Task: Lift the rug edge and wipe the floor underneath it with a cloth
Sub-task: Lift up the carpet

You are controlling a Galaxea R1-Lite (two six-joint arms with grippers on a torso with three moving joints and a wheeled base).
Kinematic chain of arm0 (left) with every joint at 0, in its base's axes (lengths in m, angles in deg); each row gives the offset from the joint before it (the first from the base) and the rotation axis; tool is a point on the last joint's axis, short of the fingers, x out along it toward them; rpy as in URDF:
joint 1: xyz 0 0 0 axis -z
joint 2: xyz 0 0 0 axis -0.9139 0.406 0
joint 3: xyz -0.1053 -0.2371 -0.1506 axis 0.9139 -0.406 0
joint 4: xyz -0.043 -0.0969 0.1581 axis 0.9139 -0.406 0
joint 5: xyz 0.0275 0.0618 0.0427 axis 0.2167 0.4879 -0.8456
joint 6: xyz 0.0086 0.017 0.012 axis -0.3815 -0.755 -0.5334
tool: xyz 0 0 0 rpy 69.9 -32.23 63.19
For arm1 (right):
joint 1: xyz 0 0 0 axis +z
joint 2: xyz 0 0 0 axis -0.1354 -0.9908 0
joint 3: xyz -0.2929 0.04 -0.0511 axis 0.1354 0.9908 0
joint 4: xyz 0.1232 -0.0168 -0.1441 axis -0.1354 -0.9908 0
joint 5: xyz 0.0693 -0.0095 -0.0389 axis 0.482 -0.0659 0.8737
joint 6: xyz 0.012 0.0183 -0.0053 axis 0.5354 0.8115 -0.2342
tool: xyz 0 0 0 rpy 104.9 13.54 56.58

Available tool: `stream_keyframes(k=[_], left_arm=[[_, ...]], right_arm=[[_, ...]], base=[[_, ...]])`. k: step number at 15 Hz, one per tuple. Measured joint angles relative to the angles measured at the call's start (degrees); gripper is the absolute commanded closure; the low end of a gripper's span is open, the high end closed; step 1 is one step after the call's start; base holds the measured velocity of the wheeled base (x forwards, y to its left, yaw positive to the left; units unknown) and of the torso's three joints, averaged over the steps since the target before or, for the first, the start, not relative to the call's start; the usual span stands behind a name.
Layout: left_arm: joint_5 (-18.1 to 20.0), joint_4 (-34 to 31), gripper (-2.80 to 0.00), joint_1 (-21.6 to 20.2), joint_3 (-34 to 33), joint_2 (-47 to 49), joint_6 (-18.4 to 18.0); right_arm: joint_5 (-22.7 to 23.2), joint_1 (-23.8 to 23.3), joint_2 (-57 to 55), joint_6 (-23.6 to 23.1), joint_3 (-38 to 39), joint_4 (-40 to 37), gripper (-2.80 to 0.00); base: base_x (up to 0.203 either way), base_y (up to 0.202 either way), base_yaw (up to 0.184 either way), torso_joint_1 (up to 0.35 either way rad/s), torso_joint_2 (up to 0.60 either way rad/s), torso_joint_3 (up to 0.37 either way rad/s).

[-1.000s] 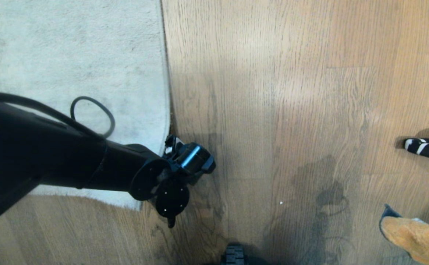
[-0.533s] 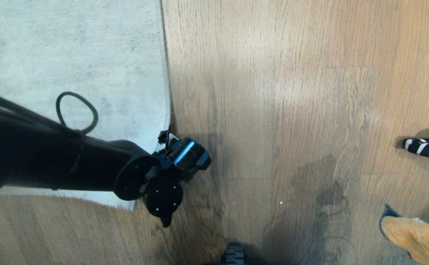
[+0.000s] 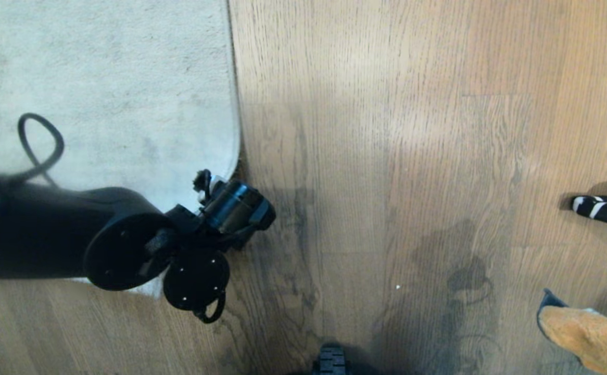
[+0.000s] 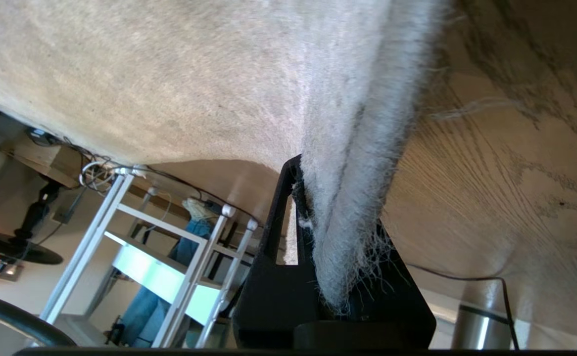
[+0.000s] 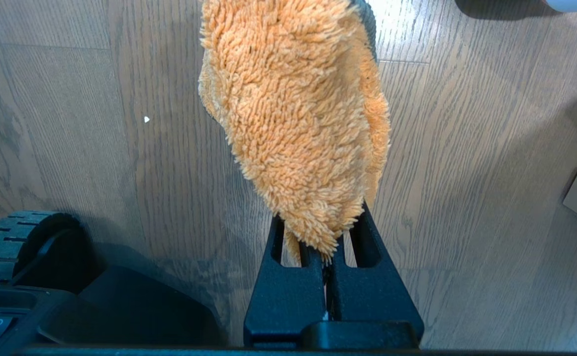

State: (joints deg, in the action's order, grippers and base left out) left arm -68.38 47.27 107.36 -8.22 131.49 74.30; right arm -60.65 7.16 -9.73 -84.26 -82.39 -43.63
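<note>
On my left, the rug edge (image 3: 235,130) runs straight away from me up the head view, its long border dividing the pale pile from the floor (image 3: 413,156). My left gripper (image 4: 338,277) sits at the near end of that border by the corner, jaws pressed together on the fringe: the wrist view shows the pile pinched between them with bare planks beside it. The strip I need to wipe lies just under and inboard of that pinch, so in my judgement the coming move turns on peeling the border up and back toward the rug's middle, across its long axis, to open a gap.

Well to the right, the cloth (image 5: 298,118) hangs from my right gripper (image 5: 330,267), whose jaws are clamped tight on its upper end above bare planks, near my base. That arm is the farther one from the rug and must cross the open floor leftward to reach beneath the border.
</note>
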Motion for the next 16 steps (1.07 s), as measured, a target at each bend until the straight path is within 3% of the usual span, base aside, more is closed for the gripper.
stream_keyframes(k=[9,16], left_arm=[[0.5,0.1,0.0,0.5,-3.9,-11.3,0.0],[1.6,0.2,0.0,-2.2,-7.8,-19.2,0.0]], right_arm=[[0.0,0.0,0.0,0.0,0.0,0.0,0.0],[0.0,0.0,0.0,0.0,0.0,0.0,0.0]], base=[[0.0,0.0,0.0,0.0,0.0,0.0],[0.0,0.0,0.0,0.0,0.0,0.0]])
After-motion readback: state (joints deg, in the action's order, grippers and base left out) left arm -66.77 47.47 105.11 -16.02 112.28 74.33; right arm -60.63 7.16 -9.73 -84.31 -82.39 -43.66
